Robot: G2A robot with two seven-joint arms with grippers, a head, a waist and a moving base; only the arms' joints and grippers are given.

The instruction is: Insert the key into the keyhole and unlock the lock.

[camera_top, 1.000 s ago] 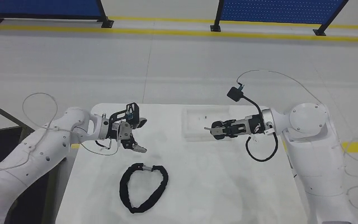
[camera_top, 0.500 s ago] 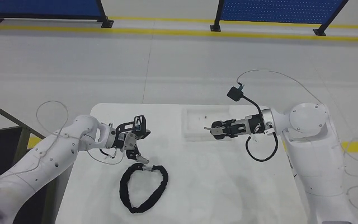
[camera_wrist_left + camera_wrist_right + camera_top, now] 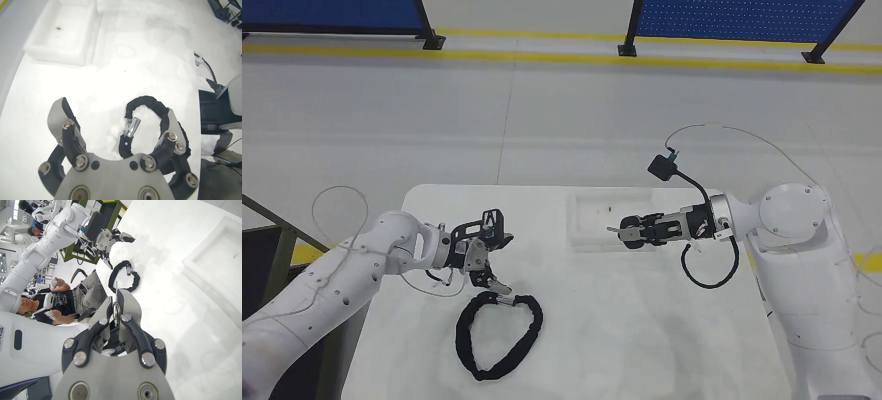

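Observation:
A black fabric-covered chain lock [image 3: 499, 335] lies in a loop on the white table [image 3: 642, 330]. Its silver lock cylinder [image 3: 504, 299] joins the loop's ends on the far side. My left gripper [image 3: 500, 262] hovers open just beyond that cylinder. In the left wrist view the cylinder [image 3: 132, 128] lies between the spread fingers [image 3: 64, 113], which are still well above the table. My right gripper [image 3: 627, 231] hangs over the white foam tray [image 3: 587, 222], shut on the key [image 3: 116, 294], whose blade sticks out past the fingertips toward the lock [image 3: 113, 275].
The foam tray [image 3: 56, 32] sits at the table's far edge with one small dark speck inside. A black cable loops from the right arm [image 3: 692, 190]. Bare table surface lies between the lock and the tray.
My left gripper has dropped from beside the table's far left toward the lock cylinder and now sits open over it. The right arm with the key has stayed still.

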